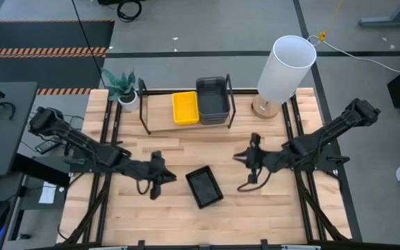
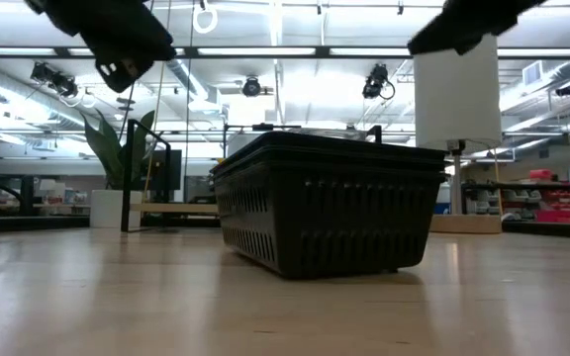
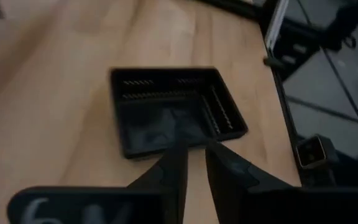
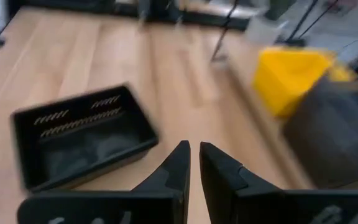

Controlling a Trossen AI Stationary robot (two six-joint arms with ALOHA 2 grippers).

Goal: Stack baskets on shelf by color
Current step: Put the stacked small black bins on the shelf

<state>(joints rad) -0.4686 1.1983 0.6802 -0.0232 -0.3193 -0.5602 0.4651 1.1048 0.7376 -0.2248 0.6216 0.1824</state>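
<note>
Baskets first: one black basket [image 1: 204,186] lies loose at six o'clock, between your grippers. Left gripper [image 1: 164,178], fingers nearly together and empty, sits just at its nine o'clock; take one rim squarely. Right gripper [image 1: 245,158] hovers likewise narrowed, empty. Yellow stack [image 1: 185,107] and grey stack [image 1: 212,100] fill the shelf [image 1: 160,113] at twelve. Wooden surface [image 1: 186,156] carries a lamp [image 1: 284,71] and plant [image 1: 122,87].

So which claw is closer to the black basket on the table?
Left. The left claw sits just beside the black basket, not touching it. The right claw is farther off, on its other side, toward the shelf.
</note>
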